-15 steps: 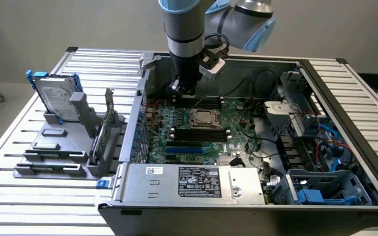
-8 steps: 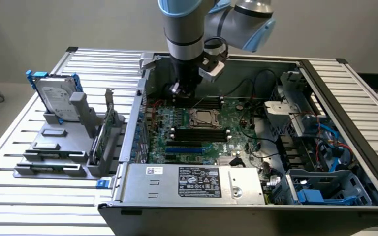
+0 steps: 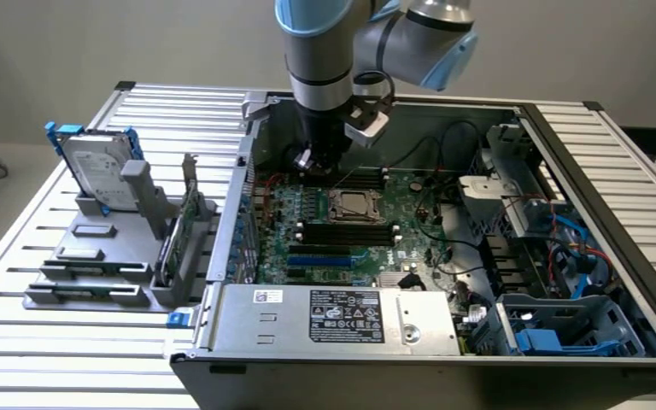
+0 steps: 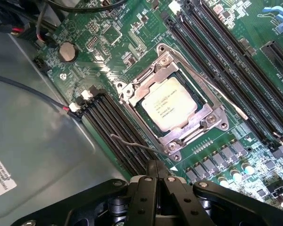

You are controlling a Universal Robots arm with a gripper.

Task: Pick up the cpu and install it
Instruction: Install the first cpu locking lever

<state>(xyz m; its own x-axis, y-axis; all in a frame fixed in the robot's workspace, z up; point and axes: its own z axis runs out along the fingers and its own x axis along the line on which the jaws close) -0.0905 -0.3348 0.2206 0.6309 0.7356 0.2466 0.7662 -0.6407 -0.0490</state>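
**A:** What step are we at?

**B:** Late, I'd judge. The cpu (image 3: 354, 204) already lies in its socket (image 4: 212, 117) near the middle of the board (image 4: 108, 52), between the two banks of slots (image 4: 118, 127), inside the case (image 3: 248, 320). The metal frame appears to lie around its edges.

**A:** And the hand?

**B:** The hand (image 4: 156, 172) is clenched on nothing. It hovers over the board just beside the socket, towards one slot bank, clear of the cpu.

**A:** So what does the rest call for?

**B:** My guess is that seating is done and locking isn't. A thin lever (image 4: 212, 87) seems to stand free of its catch. Any further move would need a light, exact touch on that wire, with no pressing on the chip itself.

**A:** How does the cpu lie?

**B:** Flat, silver top and print facing up. Its sides are parallel to the socket frame and the slots. It is close to square, so I can't name a long axis.
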